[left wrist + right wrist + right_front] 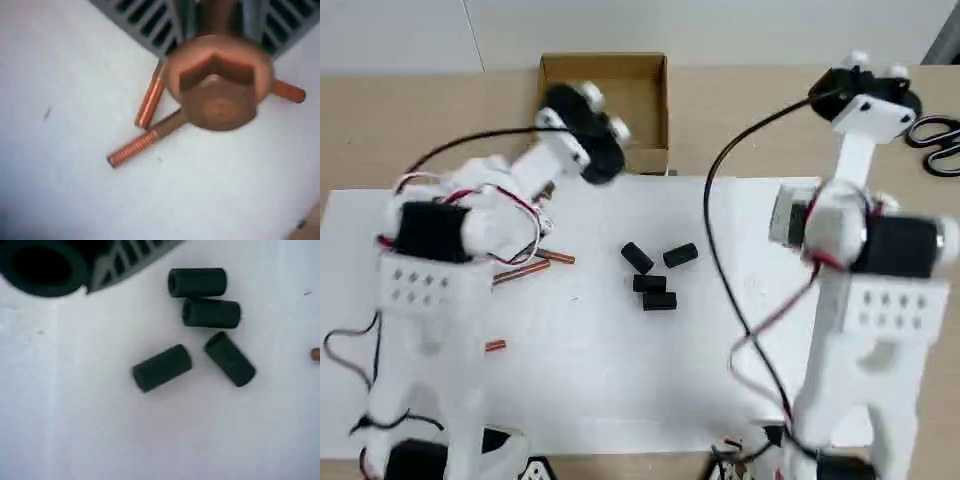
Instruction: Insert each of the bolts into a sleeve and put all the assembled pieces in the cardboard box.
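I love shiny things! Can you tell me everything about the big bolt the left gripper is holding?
The bolt looks like copper-coloured metal, with a six-sided head that seems dented in the middle. Its head faces the left wrist camera and its shank runs back into the left gripper, between grey ribbed fingers. It seems to hang above the white sheet, over other bolts lying there.

White sheet (pixel 600 380), cardboard box (pixel 543 85) and scissors (pixel 940 140) lie on the table (pixel 420 130).
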`<state>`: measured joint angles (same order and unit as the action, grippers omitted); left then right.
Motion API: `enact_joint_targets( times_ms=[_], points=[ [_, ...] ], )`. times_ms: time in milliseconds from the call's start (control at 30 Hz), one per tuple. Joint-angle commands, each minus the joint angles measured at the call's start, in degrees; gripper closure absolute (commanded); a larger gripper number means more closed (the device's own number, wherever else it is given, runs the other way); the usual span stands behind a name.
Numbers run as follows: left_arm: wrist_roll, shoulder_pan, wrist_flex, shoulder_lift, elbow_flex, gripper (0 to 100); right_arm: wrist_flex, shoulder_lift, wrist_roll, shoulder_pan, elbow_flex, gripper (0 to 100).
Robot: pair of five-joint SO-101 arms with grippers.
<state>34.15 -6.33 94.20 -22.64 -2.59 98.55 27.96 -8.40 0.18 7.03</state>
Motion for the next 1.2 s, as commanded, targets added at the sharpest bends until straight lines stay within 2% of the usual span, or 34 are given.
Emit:
enact_joint_targets(
  times_ms=[0,67,233,433,567,767,900,1000,1167],
  points=[
    [-6.24,0.88,0.09,-5.71,-2.77,100,0.4,8.92,0.26,-4.09,-4.92,99.5],
    [-10.55,1.14,-1.05,-8.35,-2.68,100,0.4,14.81,0.26,-6.2,-10.29,99.5],
    [-27.43,2.2,-5.8,-17.32,-0.75,100,-2.86,31.16,0.09,-10.07,-25.85,99.5],
    [-46.51,2.2,-12.31,-29.71,13.41,100,-13.85,47.34,0.35,-10.59,-43.52,99.5],
    [-56.79,2.11,-18.73,-39.03,25.01,100,-20.88,54.81,0.53,-12.35,-54.33,99.5],
    [-64.97,2.02,-28.75,-50.46,41.8,100,-30.2,64.22,0.53,-26.42,-67.34,99.5],
    [-70.68,1.93,-35.69,-56.44,51.74,100,-34.77,69.49,0.62,-33.01,-74.9,99.5],
    [-71.47,-1.76,-39.91,-60.84,57.36,100,-36.79,72.75,0.62,-36.26,-78.77,99.5],
    [-71.47,-11.96,-45.1,-67.52,64.48,100,-37.41,76.0,0.62,-42.42,-81.41,99.5]
  ],
)
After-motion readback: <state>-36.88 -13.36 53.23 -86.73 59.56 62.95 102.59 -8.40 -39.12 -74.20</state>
